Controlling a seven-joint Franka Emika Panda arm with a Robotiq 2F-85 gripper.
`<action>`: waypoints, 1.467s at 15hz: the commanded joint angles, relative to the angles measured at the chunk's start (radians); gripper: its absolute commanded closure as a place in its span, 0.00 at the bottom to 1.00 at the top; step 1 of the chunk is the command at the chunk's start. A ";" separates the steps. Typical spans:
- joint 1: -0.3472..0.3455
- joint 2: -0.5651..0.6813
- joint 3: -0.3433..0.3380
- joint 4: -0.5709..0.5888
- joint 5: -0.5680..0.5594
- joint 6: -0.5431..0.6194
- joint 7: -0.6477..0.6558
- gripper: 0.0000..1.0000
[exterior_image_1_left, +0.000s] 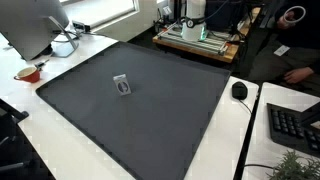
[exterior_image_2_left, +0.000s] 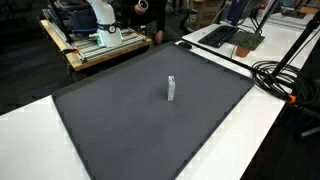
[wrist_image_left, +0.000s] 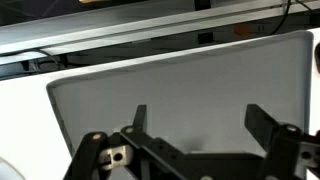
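- Wide-open gripper (wrist_image_left: 197, 125) above the dark mat (wrist_image_left: 180, 80), nothing between its fingers (wrist_image_left: 139, 117).
- Small pale upright object (exterior_image_1_left: 122, 86) alone near the mat's middle, in both exterior views.
- Black mouse (exterior_image_1_left: 239, 90) on white table (exterior_image_1_left: 60, 135), just right of the mat.

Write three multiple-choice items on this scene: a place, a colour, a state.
1. Where is the small clear object?
A. near the middle of the mat
B. in a drawer
C. between the jaws
2. What colour is the mat?
A. red
B. dark grey
C. yellow
3. How do the jaws stand in the wrist view?
A. shut on the object
B. shut, empty
C. open, empty
Answers: 1 A: both exterior views show it mid-mat. 2 B: dark grey against the white table. 3 C: spread, nothing between them.
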 joint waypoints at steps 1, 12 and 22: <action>0.004 0.001 -0.003 0.003 -0.001 -0.002 0.002 0.00; 0.086 -0.013 0.082 -0.045 -0.079 0.023 -0.086 0.00; 0.346 0.097 0.261 -0.098 -0.096 0.078 -0.190 0.00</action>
